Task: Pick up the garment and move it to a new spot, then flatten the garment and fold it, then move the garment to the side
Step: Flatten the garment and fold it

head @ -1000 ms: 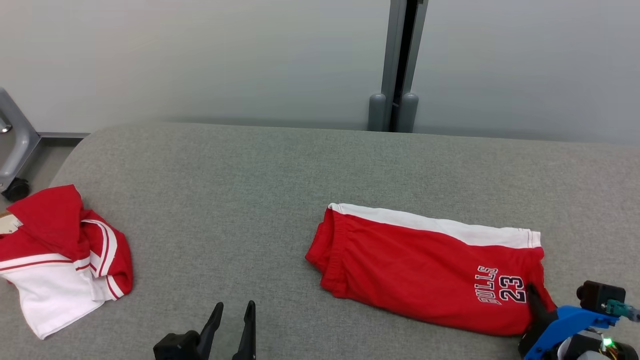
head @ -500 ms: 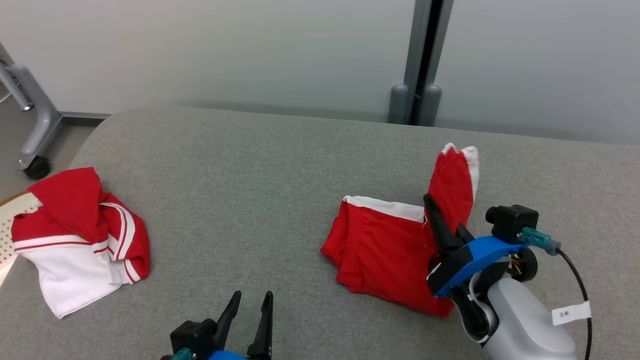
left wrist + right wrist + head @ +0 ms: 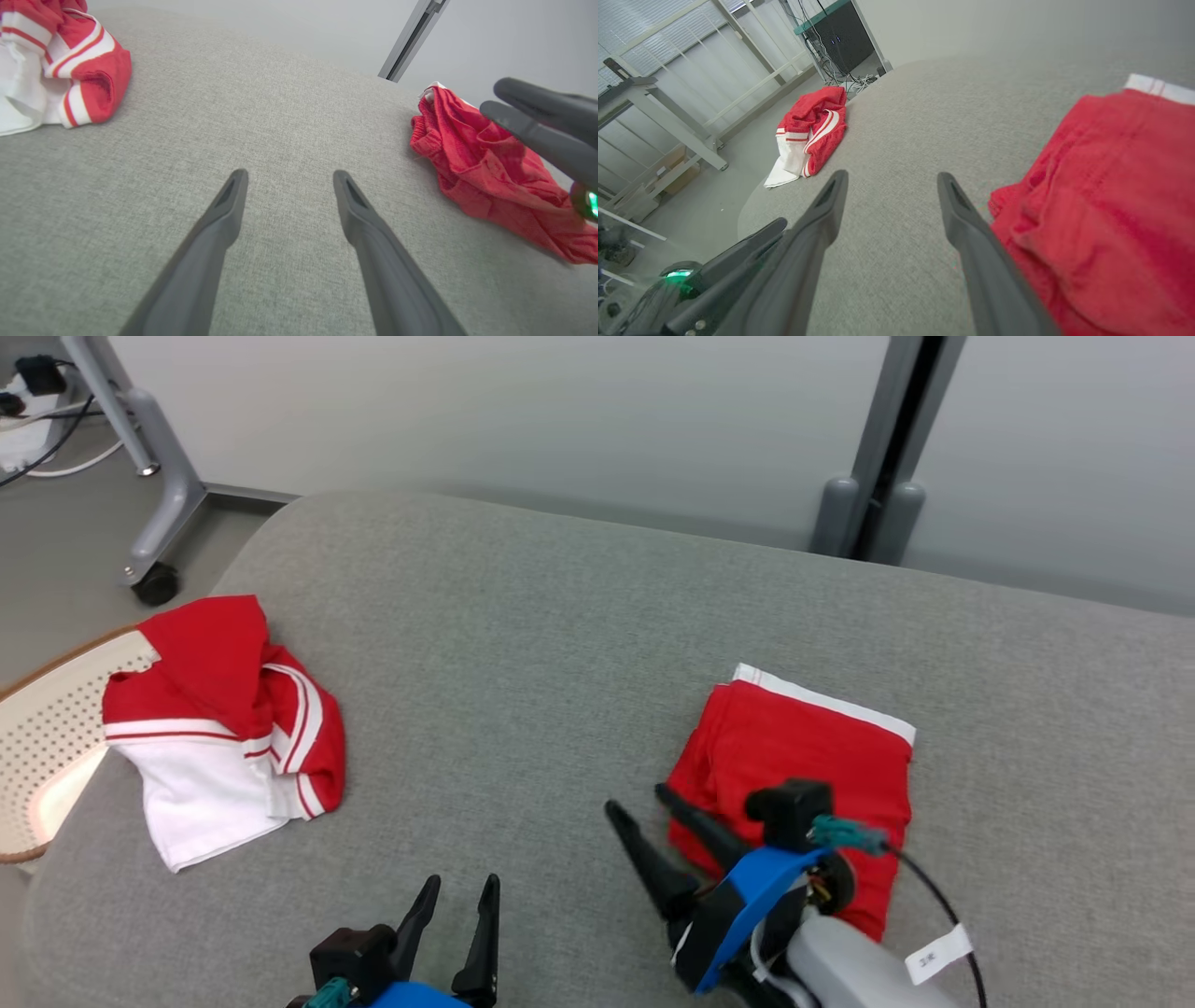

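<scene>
The garment is a pair of red shorts with a white stripe, lying folded in half on the grey padded table. My right gripper hovers at the shorts' near left corner, open, with nothing between its fingers. In the right wrist view the right gripper points past the shorts, which lie to its right. Near the table's front edge my left gripper rests open and empty. From the left wrist, the left gripper points over bare table, the shorts at its right.
A crumpled red and white garment lies at the table's left end. Beyond that end sit a cream perforated basket and a wheeled grey stand. A grey post rises behind the table.
My right gripper lifted the shorts' right end, laid it over the left half and let go, opening. The head camera has swung, shifting the whole picture. The left gripper stayed open.
</scene>
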Controlling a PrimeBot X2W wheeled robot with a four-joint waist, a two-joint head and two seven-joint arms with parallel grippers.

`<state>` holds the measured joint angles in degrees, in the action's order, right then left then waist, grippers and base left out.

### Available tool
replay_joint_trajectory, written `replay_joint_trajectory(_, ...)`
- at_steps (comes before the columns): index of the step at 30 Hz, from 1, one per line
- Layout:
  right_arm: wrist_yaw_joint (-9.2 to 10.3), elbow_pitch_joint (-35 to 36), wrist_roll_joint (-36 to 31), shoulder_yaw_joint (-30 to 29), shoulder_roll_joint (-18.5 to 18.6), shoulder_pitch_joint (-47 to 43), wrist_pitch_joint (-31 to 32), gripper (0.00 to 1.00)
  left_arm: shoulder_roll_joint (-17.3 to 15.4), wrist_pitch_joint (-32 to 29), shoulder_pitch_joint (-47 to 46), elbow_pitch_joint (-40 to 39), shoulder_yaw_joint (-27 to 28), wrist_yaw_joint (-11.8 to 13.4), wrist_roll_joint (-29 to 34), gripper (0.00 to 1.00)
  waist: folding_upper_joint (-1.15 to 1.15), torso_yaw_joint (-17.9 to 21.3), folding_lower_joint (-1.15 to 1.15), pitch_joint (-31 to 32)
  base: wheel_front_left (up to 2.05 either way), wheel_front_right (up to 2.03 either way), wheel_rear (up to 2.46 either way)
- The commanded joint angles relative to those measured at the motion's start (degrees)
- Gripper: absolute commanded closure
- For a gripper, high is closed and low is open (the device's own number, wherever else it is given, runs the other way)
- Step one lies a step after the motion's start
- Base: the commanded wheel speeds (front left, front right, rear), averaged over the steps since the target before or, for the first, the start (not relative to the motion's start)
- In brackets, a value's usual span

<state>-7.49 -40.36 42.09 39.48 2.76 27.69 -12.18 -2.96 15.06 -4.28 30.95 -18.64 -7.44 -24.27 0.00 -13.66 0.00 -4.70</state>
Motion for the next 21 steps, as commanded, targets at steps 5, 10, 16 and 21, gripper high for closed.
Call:
replay_joint_trajectory(5, 0.00, -1.2, -0.1, 2.2, 0.4, 0.6, -2.4, 0.00, 0.1, 0.2, -0.2, -1.0, 1.6, -0.1, 0.6, 0.00, 0.00, 3.5, 0.00, 0.9, 0.00, 0.00, 0.00)
replay_joint_trajectory(10, -0.01, -1.7, -7.6, -8.7, 0.3, -0.3, -3.0, 0.00, 0.1, 0.2, -1.0, -2.1, 3.1, -0.1, 1.9, 0.00, 0.00, 6.8, 0.00, 1.5, 0.00, 0.00, 0.00)
replay_joint_trajectory(16, -0.01, 2.9, -20.2, -24.8, 0.3, -7.5, -3.1, 0.00, 0.1, 0.2, -1.4, -2.9, 5.0, 0.1, 4.7, 0.00, 0.00, 9.9, 0.00, 2.7, 0.00, 0.00, 0.00)
replay_joint_trajectory(21, -0.01, 5.5, -24.2, -31.8, 0.2, -13.0, -3.0, 0.00, 0.0, 0.2, 0.0, -3.6, 6.4, 0.3, 6.7, 0.00, 0.00, 11.6, 0.00, 3.7, 0.00, 0.00, 0.00)
